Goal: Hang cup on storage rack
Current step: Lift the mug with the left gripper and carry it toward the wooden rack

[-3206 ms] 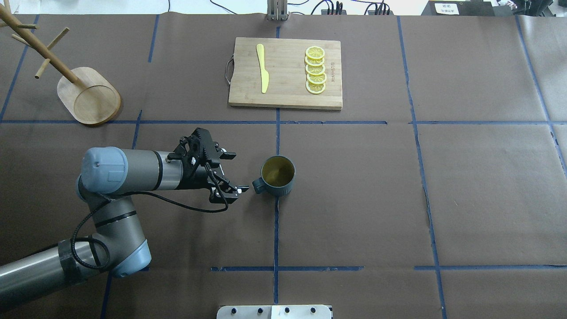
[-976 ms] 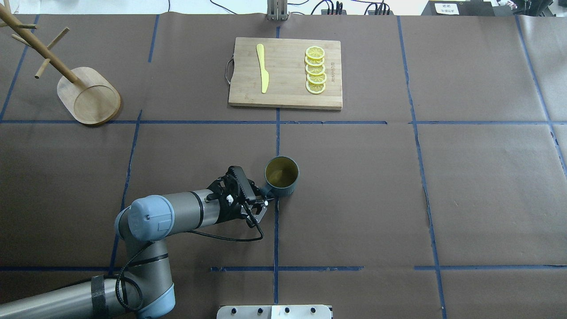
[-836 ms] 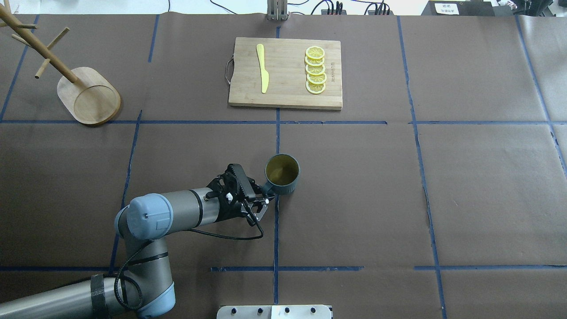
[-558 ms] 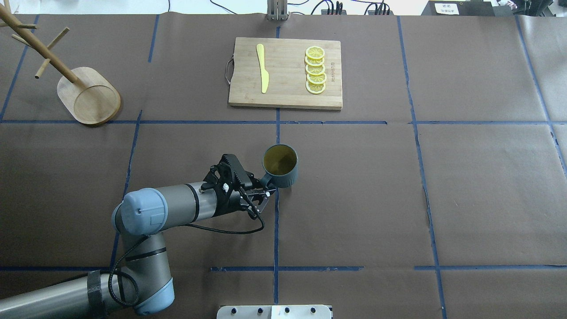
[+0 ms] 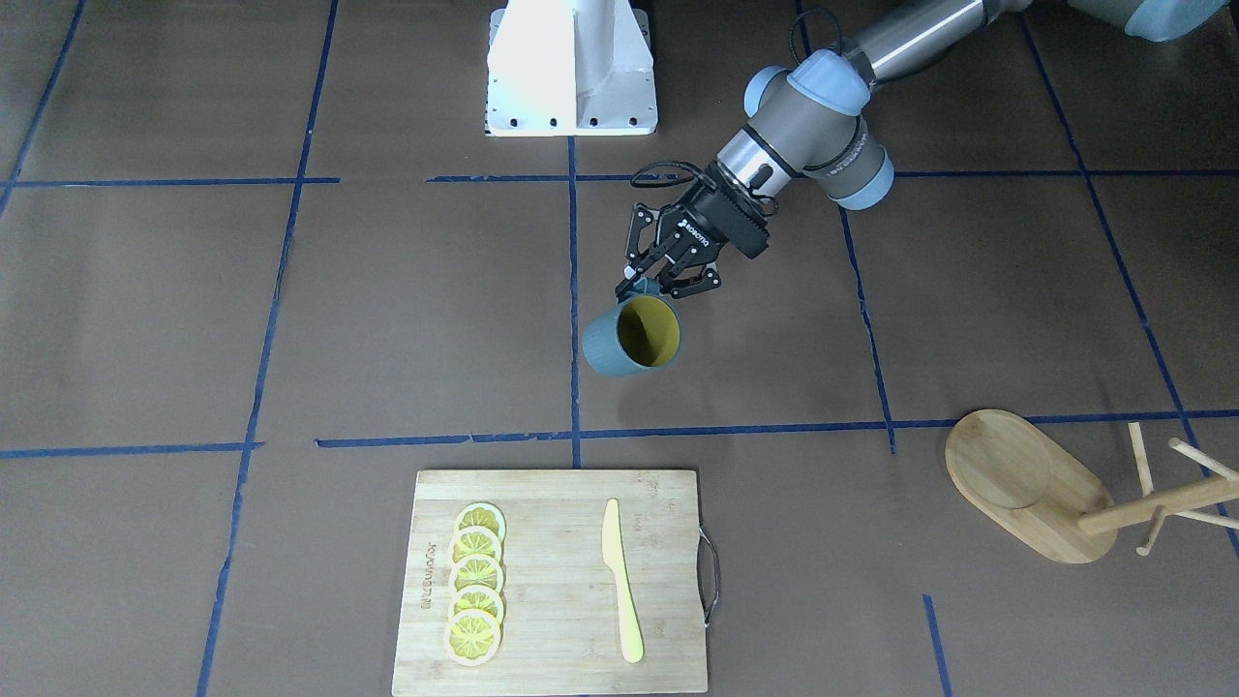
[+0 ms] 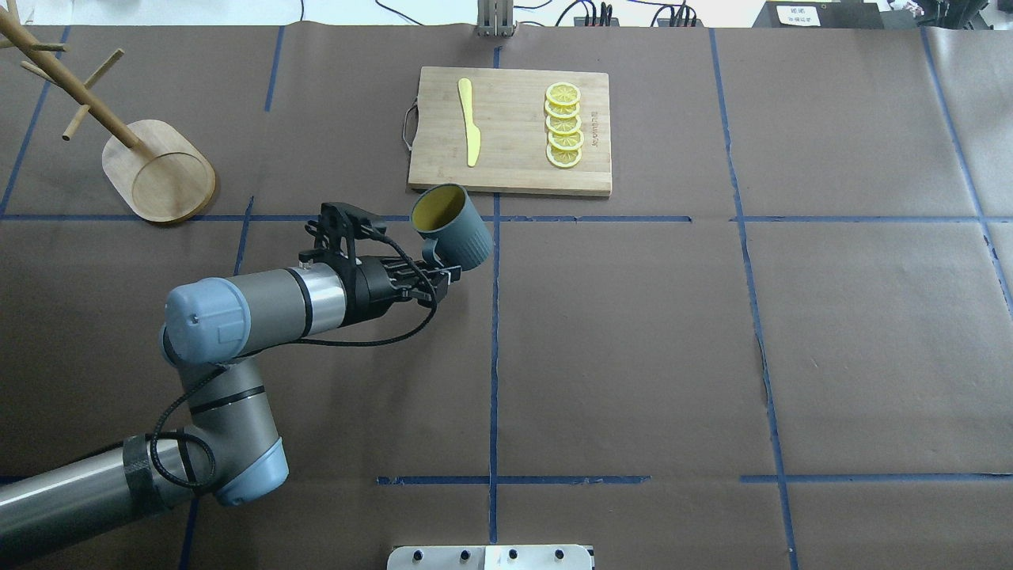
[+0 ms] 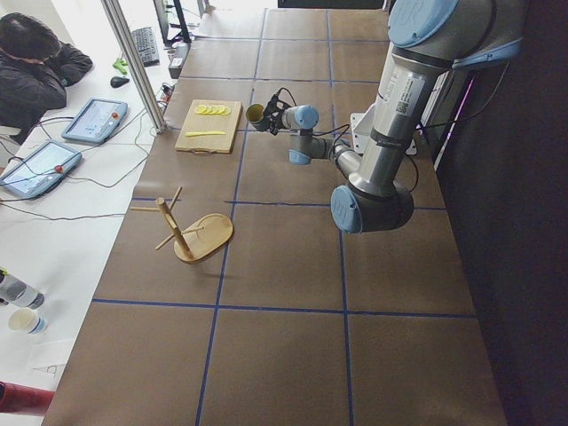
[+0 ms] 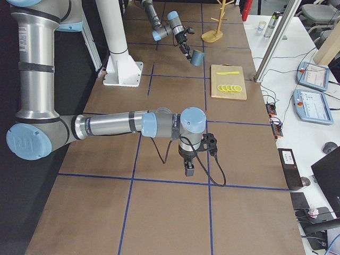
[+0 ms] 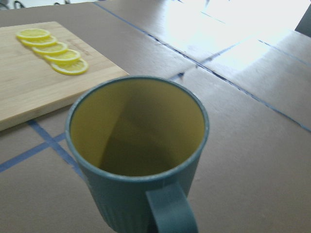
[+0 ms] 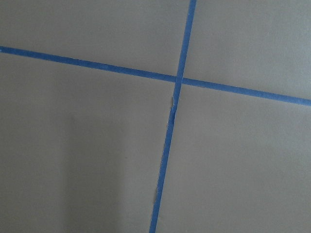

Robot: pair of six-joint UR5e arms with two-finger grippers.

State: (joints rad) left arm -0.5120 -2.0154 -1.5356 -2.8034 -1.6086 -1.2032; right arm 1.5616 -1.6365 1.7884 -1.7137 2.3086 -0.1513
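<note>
The teal-grey cup (image 6: 453, 228) with a yellow inside hangs tilted in the air, held by its loop handle. My left gripper (image 6: 442, 273) is shut on that handle, just near of the cutting board's front edge. The front view shows the cup (image 5: 634, 337) below the left gripper (image 5: 647, 287), clear of the table. The left wrist view looks into the cup (image 9: 136, 145) from close up. The bamboo storage rack (image 6: 158, 170) stands at the far left, well away from the cup, with bare pegs. My right gripper (image 8: 188, 169) shows only in the right side view, pointing down over the table; it is open.
A bamboo cutting board (image 6: 510, 174) with a yellow knife (image 6: 470, 123) and several lemon slices (image 6: 563, 127) lies at the far middle, just beyond the cup. Blue tape lines cross the brown table cover. The robot base (image 5: 571, 68) stands at the near edge.
My left gripper closed on the cup's handle, lifted the cup off the table and carried it toward the far left, tilting it.
</note>
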